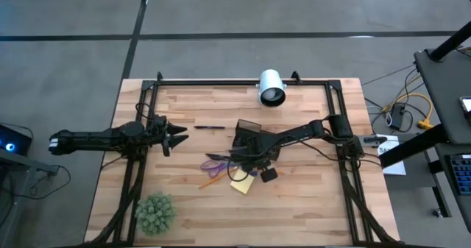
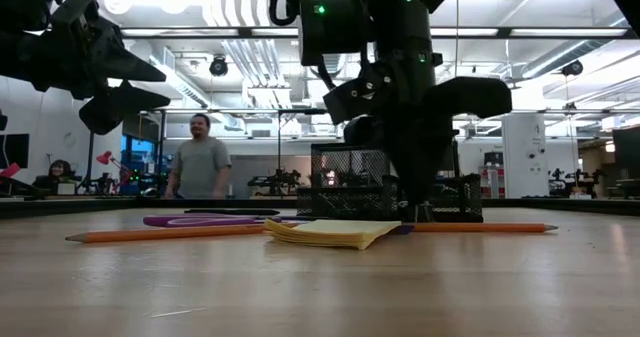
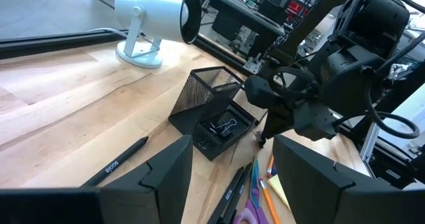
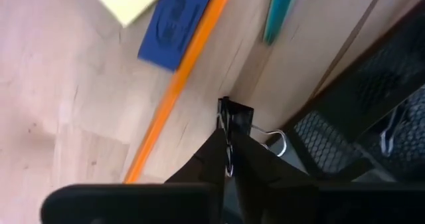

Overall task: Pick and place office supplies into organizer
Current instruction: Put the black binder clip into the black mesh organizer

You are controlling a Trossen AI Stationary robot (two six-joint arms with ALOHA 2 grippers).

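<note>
The black mesh organizer stands mid-table with dark clips in its low tray. In front of it lie the purple scissors, an orange pencil, the yellow sticky pad and a blue flat piece. A black pen lies to the organizer's left. My right gripper points down beside the organizer's wall, shut on a small black binder clip. My left gripper waits open and empty at the table's left. My right gripper comes from above with its fingers pointing down and pinches the binder clip at its free ends. A thin wire handle shows between the fingertips, and the clip's other wire loop sticks out sideways. Whether the clip's black body rests on the table I cannot tell.
A white cylindrical lamp stands at the far edge and a fuzzy green plant ball near the front left. A teal pen lies by the pencil. People show in the room behind.
</note>
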